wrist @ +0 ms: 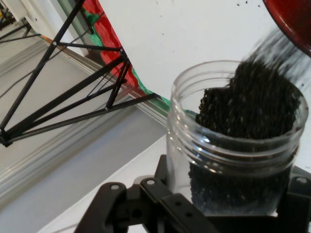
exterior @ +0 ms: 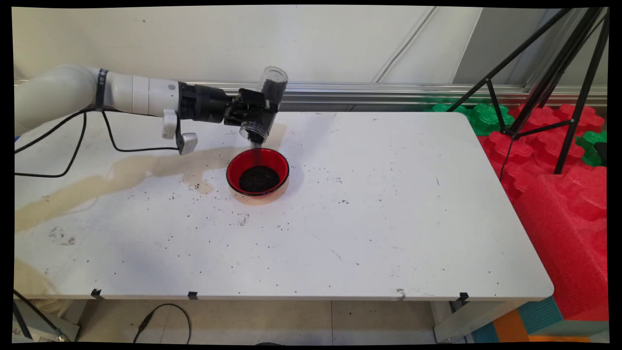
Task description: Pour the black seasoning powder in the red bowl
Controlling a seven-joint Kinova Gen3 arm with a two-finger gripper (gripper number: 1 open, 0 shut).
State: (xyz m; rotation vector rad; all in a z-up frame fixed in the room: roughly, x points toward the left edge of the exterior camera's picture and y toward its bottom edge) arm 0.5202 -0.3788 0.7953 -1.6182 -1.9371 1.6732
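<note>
My gripper is shut on a clear plastic jar holding dark grains. The jar is tipped mouth-down above a red bowl, and a thin stream of grains falls from its mouth into the bowl. A dark heap of grains lies in the bowl's bottom. In the hand view the jar fills the lower right, its threaded mouth open, grains sliding out toward the red bowl rim at the top right corner.
Scattered dark grains and the long tan shadow of my arm mark the white table around the bowl. Red and green foam blocks and a black tripod stand off the table's right side.
</note>
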